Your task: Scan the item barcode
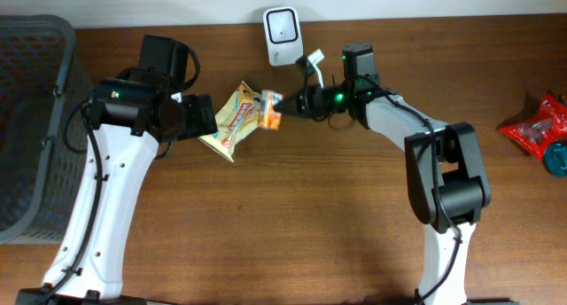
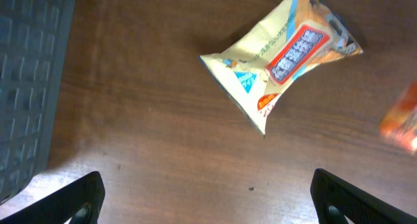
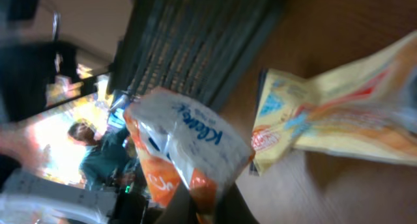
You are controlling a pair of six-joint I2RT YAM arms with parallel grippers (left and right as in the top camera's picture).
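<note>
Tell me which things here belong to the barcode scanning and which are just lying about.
In the job: tissue packet, held in the right gripper; white scanner.
Lying about: yellow snack bag, grey basket, red packet.

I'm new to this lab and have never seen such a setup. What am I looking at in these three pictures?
These are two robot arms at a wooden table. One picture looks down from above. The other two come from small cameras on each arm's wrist. The left gripper is open and holds nothing; a yellow snack packet lies on the table close to it. The right gripper is shut on a small orange and white tissue pack, not far from the white scanner at the far edge. A grey basket stands at the left, and a red packet lies at the right.
</note>
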